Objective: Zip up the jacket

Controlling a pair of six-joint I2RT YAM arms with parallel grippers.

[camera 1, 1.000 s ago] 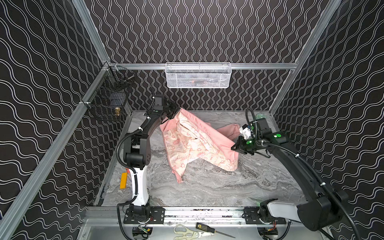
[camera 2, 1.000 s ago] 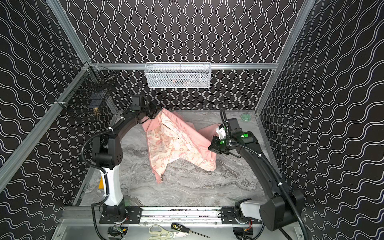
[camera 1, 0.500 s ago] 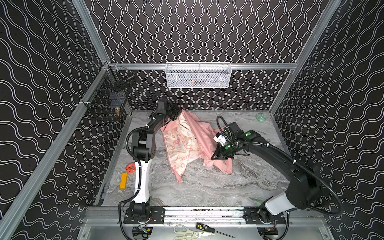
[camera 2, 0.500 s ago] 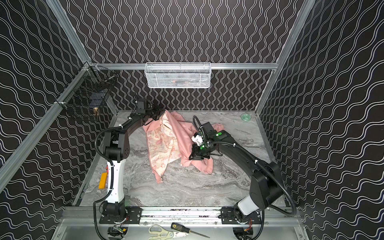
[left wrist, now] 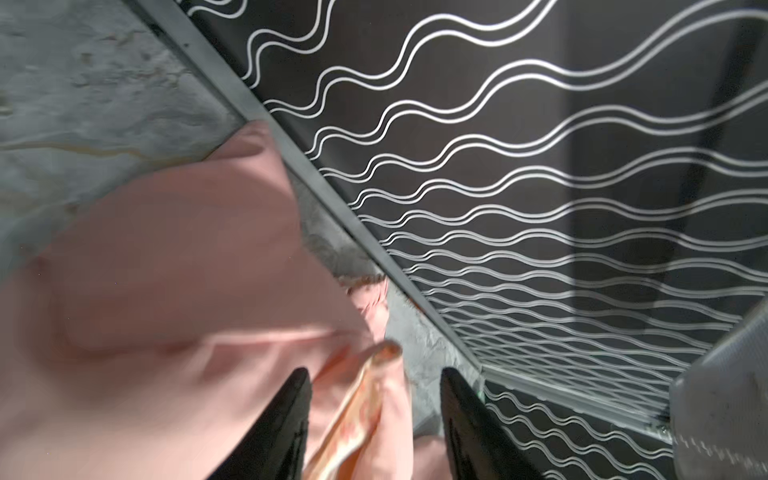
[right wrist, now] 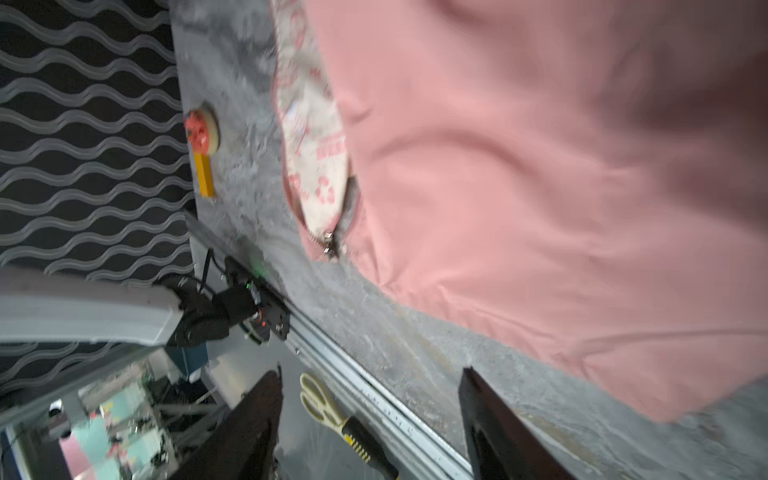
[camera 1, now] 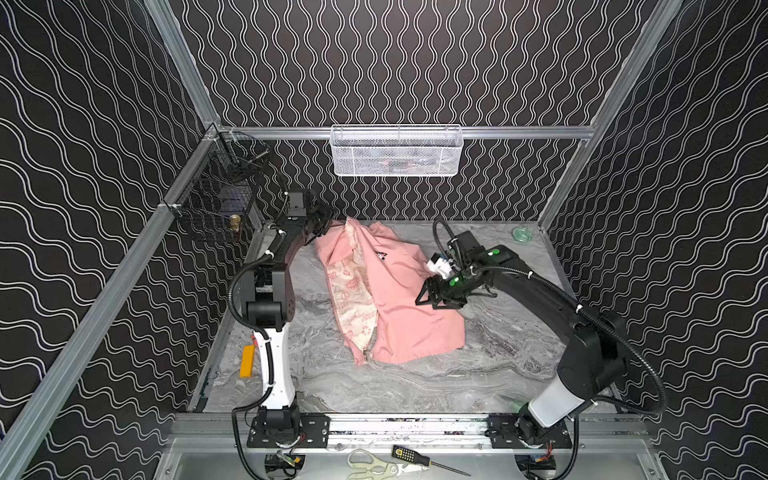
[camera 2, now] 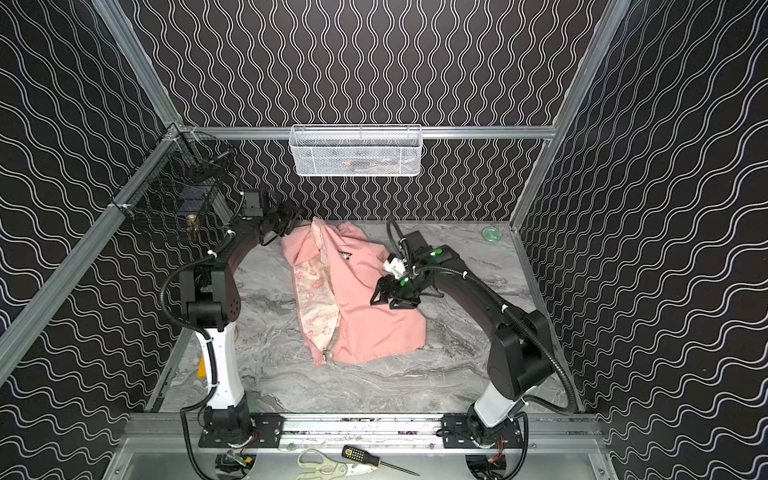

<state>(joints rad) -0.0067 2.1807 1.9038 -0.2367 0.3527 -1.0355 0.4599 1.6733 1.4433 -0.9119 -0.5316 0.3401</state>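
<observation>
Tabletop bare around jacket, judged limp and light; grip beside its hem zipper pull; both arms' jaws spread.

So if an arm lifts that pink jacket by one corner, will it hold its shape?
Probably it flops: the jacket lies in soft folds on the table. It looks thin, so likely light. Its zipper pull at the hem might dangle.

No words can be read. The jacket's cream lining bears red printing with a peace sign. Its lettering and the dark chest print are too blurred.
</observation>
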